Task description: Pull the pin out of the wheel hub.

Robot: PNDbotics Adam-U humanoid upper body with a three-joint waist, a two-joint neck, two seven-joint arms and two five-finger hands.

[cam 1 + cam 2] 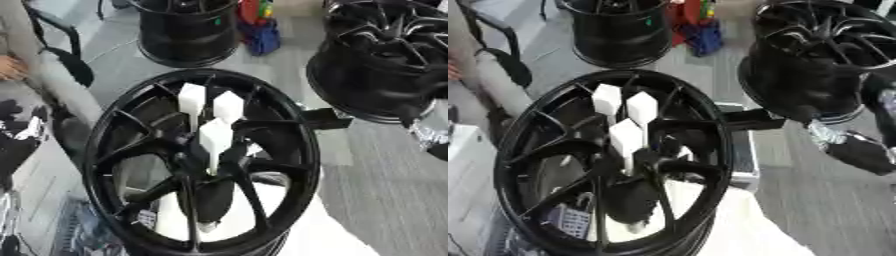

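three white pins [214,137] in wheel hub [188,162]

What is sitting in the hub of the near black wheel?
Three white pins with cube-shaped heads stand up from the centre of the near wheel, none pulled out yet. Their lower ends disappear among the dark spokes, so how they seat in the hub is hidden. Neither hand touches them.

Glossy black metal wheel hub [289,165], matt white pins [214,137]
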